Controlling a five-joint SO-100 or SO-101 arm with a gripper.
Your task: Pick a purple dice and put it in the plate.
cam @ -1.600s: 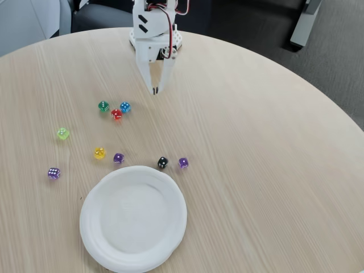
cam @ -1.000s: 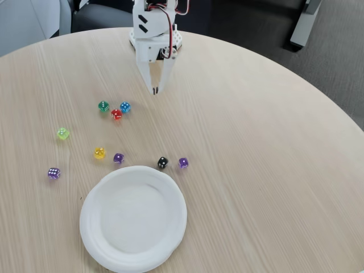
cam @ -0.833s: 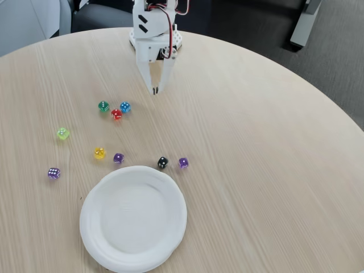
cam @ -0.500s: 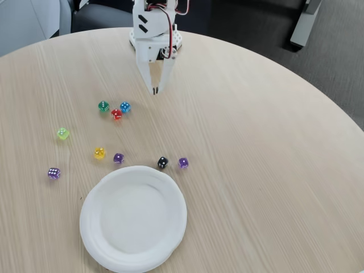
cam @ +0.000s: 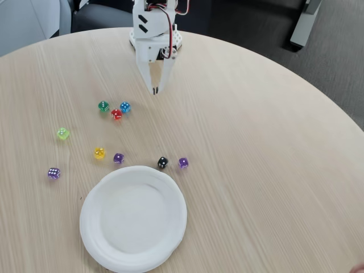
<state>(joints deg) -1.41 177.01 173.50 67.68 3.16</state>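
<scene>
In the fixed view three purple dice lie on the table: one (cam: 183, 162) right of the black die, one (cam: 118, 157) beside the yellow die, one (cam: 54, 173) far left. The white plate (cam: 94, 200) sits empty at the bottom, just below the first two. My white gripper (cam: 154, 91) hangs at the top centre, pointing down, its fingertips together with nothing between them. It is well apart from every purple dice and from the plate.
A black die (cam: 162, 162) lies between two purple ones. Green (cam: 103, 106), red (cam: 116, 114) and blue (cam: 125, 107) dice cluster left of the gripper. A lime die (cam: 63, 133) and a yellow die (cam: 99, 152) lie further down. The round table's edge curves at right.
</scene>
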